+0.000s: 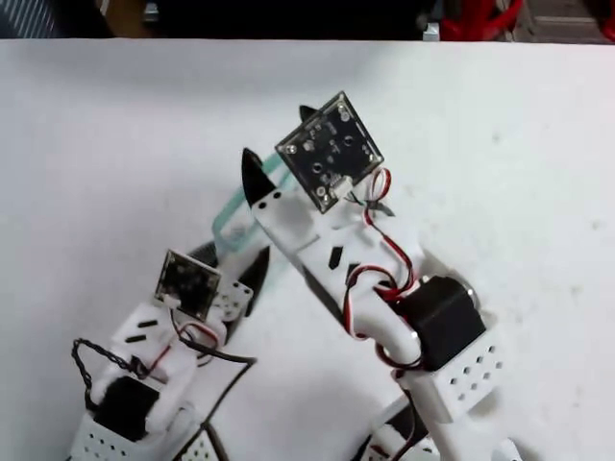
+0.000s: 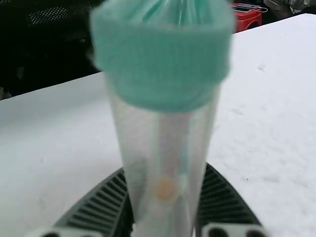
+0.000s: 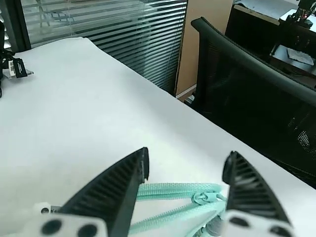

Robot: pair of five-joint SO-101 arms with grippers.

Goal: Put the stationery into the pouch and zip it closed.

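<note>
While left hand [image 2: 165, 170] grips pouch [image 2: 163, 74], prob. to brace it, right hand [image 3: 187, 153] gapes released astride zip slider [image 3: 200, 198], prob. for closing | stationery [image 2: 165, 187] inside pouch | pouch betw. both hands, over tabletop [image 3: 74, 98]

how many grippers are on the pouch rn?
2. The left gripper is shut on the pouch, on its clear body. The right gripper is open, astride the teal zipper.
</note>
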